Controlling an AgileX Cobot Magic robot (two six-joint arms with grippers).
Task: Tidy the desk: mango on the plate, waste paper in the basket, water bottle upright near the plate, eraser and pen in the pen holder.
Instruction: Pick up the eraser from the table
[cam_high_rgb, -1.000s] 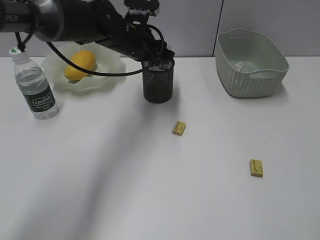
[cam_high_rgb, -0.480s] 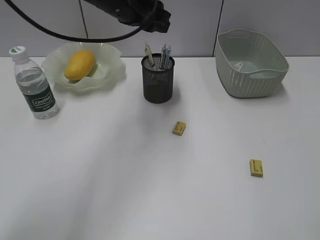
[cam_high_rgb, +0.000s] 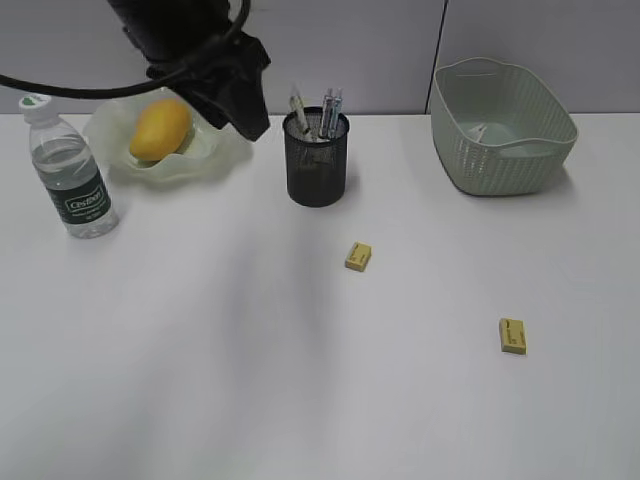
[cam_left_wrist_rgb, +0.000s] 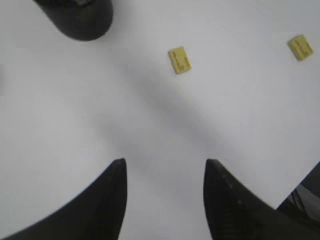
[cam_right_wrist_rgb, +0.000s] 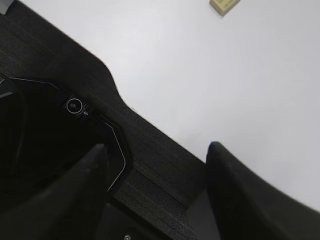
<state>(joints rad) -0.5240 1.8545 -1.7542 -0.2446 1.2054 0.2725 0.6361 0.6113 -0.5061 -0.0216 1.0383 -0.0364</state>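
The left claw (cam_left_wrist_rgb: 165, 200) hangs above the white tabletop (cam_high_rgb: 300, 380) with its two dark fingers apart and nothing between them; in the exterior view its arm is up at the back left, above and just in front of the plate (cam_high_rgb: 225, 150). Ahead of this claw in the left wrist view lies one yellow eraser (cam_left_wrist_rgb: 179, 59), a second eraser (cam_left_wrist_rgb: 300, 47) sits farther off to the upper right, and the dark base of the pen holder (cam_left_wrist_rgb: 80, 20) shows at the top left. In the exterior view the pen holder (cam_high_rgb: 316, 165) stands just right of the left claw (cam_high_rgb: 245, 110), with pens (cam_high_rgb: 328, 110) sticking out of it. The mango (cam_high_rgb: 160, 128) lies on the plate directly behind the claw's arm, and the water bottle (cam_high_rgb: 68, 170) stands upright to its left, near the plate. The basket (cam_high_rgb: 503, 125) is well apart at the far right, with white waste paper (cam_high_rgb: 478, 132) inside. The right claw (cam_right_wrist_rgb: 155, 165) is spread wide and empty over the robot's dark base, one eraser (cam_right_wrist_rgb: 225, 5) on the tabletop beyond it
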